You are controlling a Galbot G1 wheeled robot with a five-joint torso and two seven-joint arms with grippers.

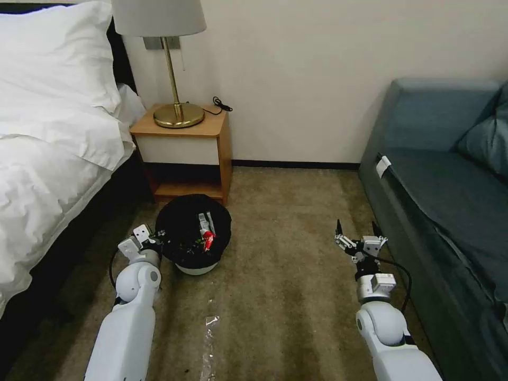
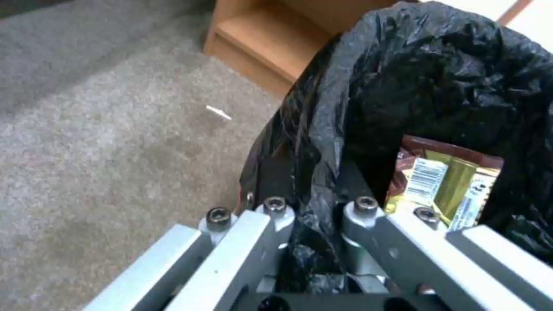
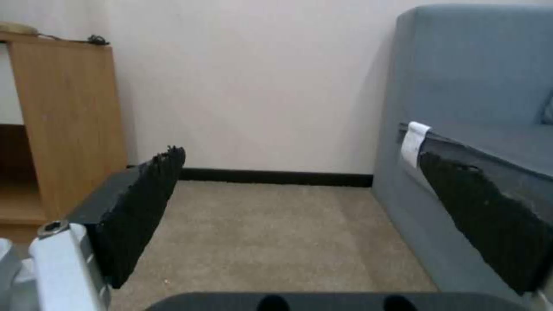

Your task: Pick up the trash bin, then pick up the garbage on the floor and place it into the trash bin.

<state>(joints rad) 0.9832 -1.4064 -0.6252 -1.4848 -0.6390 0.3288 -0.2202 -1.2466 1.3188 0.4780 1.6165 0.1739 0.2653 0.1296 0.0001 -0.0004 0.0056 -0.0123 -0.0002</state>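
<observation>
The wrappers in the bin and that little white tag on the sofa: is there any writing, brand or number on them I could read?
No text can be read anywhere.
Yellow-silver wrapper inside the trash bin: a barcode and printed lines, too blurred to read.
Red snack packet: too small to read.
White tag on the sofa: no legible marks.
The left hand grips the bin's black bag at the rim; the right hand hangs open over the carpet.

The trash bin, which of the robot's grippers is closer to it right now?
Left. The left gripper is shut on the trash bin rim and its bag; the right gripper hangs open near the sofa.
</observation>
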